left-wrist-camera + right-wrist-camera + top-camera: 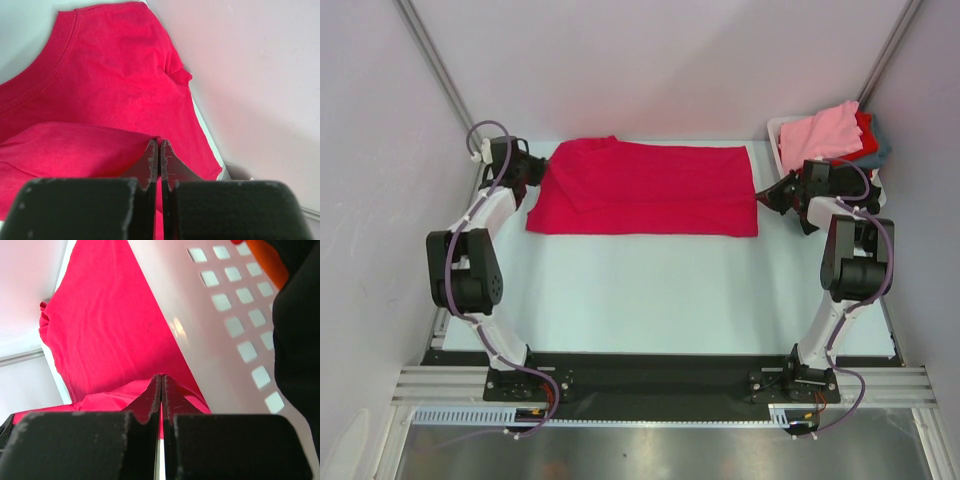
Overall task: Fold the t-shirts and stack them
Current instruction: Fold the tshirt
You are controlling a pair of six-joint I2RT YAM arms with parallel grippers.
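Top view: crimson t-shirt (650, 190) lies flat on the table (650, 290), upper middle of the frame. It is stretched sideways in a long rectangle, with one layer folded over at its upper left. The lower half of the table surface shows pale and bare.

Left tool (542, 178): at the shirt's left end, touching the cloth. In the left wrist view the left tool (159, 150) has its jaws pressed together, with only a thin slit between them. A raised fold of the crimson t-shirt (110, 75) runs straight into the tips, so it is pinching the cloth. A stitched curved seam shows in the upper left of that frame, and the pale wall (250, 75) fills the right.

Right tool (767, 195): at the shirt's right end, just beside the white basket (776, 140). In the right wrist view the right tool (161, 385) also has its jaws together, and a ridge of the crimson t-shirt (110, 325) is gathered at the tips, gripped. The white basket wall (215, 315), with square holes, slants across the right of that frame.

Basket, upper right of the top view: a pink t-shirt (825, 130) lies on top, with a red t-shirt (865, 135) and a grey-teal t-shirt (882, 140) showing at its right side. All are loosely heaped.
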